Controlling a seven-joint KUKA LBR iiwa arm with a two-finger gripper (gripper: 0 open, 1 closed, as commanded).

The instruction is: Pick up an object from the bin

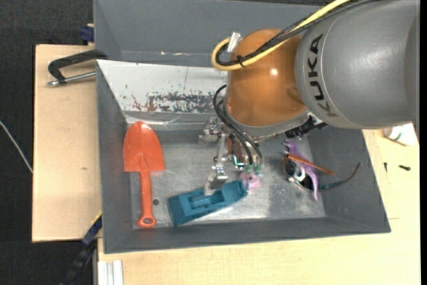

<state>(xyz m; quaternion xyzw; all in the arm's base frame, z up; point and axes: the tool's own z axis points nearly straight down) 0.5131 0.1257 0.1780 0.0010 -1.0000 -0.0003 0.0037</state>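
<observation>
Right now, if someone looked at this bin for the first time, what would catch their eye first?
The grey KUKA arm with its orange wrist cover reaches in from the right, its gripper low over the right end of a teal plastic toy at the bin's front. An orange toy shovel lies at the left, and a small purple, orange and black tangle at the right.

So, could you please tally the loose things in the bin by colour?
Orange: 1, the toy shovel
Teal: 1, the blocky piece
Purple, orange and black mixed: 1, the tangled thing
Total: 3; a small pink-green bit just above the blocky piece is too unclear to count.
</observation>
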